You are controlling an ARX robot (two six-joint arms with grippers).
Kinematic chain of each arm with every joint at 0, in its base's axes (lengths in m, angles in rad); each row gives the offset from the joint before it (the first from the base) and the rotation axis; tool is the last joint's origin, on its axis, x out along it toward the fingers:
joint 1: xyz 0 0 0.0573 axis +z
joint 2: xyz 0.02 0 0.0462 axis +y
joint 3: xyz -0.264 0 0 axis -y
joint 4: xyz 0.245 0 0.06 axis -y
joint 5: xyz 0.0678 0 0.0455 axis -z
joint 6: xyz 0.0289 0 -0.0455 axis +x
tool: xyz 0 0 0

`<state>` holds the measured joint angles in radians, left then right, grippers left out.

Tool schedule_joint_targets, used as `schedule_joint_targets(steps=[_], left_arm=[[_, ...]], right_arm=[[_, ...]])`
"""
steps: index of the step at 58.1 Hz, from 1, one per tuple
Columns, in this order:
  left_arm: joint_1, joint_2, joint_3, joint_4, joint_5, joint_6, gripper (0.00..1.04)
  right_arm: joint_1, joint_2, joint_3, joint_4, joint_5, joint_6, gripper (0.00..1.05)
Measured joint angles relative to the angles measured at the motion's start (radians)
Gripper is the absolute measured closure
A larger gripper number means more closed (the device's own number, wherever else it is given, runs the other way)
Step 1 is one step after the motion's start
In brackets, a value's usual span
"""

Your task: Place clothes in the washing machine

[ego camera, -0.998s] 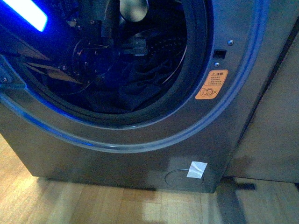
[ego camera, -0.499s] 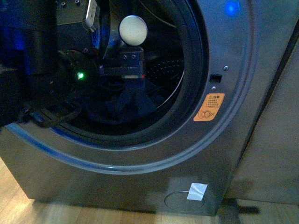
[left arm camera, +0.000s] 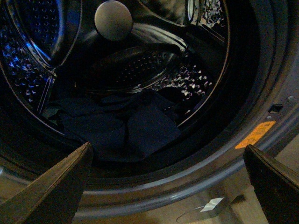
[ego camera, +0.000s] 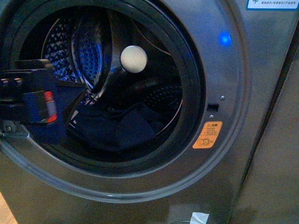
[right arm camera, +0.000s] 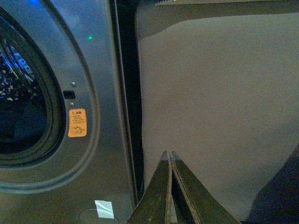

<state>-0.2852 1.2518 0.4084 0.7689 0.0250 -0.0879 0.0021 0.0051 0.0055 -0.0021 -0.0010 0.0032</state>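
Observation:
The grey washing machine [ego camera: 224, 70] fills the front view, its round black-rimmed porthole [ego camera: 194, 84] open. The dark navy clothes [ego camera: 117, 128] lie crumpled on the bottom of the perforated drum, also in the left wrist view [left arm camera: 117, 126]. My left gripper [left arm camera: 170, 179] is open and empty, just outside the porthole's lower rim, facing the drum. Part of the left arm [ego camera: 28, 105] shows at the porthole's left edge. My right gripper [right arm camera: 169, 156] is shut and empty, in front of a pale panel [right arm camera: 219, 102] to the right of the machine [right arm camera: 100, 93].
An orange warning sticker [ego camera: 207, 135] sits right of the porthole; a blue light [ego camera: 225, 37] glows above it. A round white knob [ego camera: 133, 59] is at the drum's back. A dark gap [right arm camera: 126, 93] separates the machine from the pale panel. A white tag [right arm camera: 103, 208] is near the machine's base.
The view has risen. The left arm has drawn back out of the drum to the left edge. The clothes stay in the drum.

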Motion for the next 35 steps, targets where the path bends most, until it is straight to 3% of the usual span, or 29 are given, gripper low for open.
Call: schedule_joint_targets(steps=[12, 15, 19, 29, 35], left_arm=[[0.009, -0.263, -0.123, -0.144, 0.002, 0.020, 0.07], [-0.006, -0.338, -0.176, -0.124, -0.162, 0.047, 0.18], [0.003, -0.438, -0.233, -0.158, -0.265, 0.061, 0.29], [0.075, -0.629, -0.318, -0.243, -0.229, 0.071, 0.61], [0.127, -0.713, -0.344, -0.298, -0.178, 0.078, 0.88]], right_arm=[[0.000, 0.000, 0.000, 0.000, 0.000, 0.000, 1.02], [0.000, 0.000, 0.000, 0.000, 0.000, 0.000, 1.02], [0.000, 0.000, 0.000, 0.000, 0.000, 0.000, 1.02], [0.000, -0.001, 0.000, 0.000, -0.001, 0.000, 1.02], [0.000, -0.001, 0.000, 0.000, 0.000, 0.000, 1.02]])
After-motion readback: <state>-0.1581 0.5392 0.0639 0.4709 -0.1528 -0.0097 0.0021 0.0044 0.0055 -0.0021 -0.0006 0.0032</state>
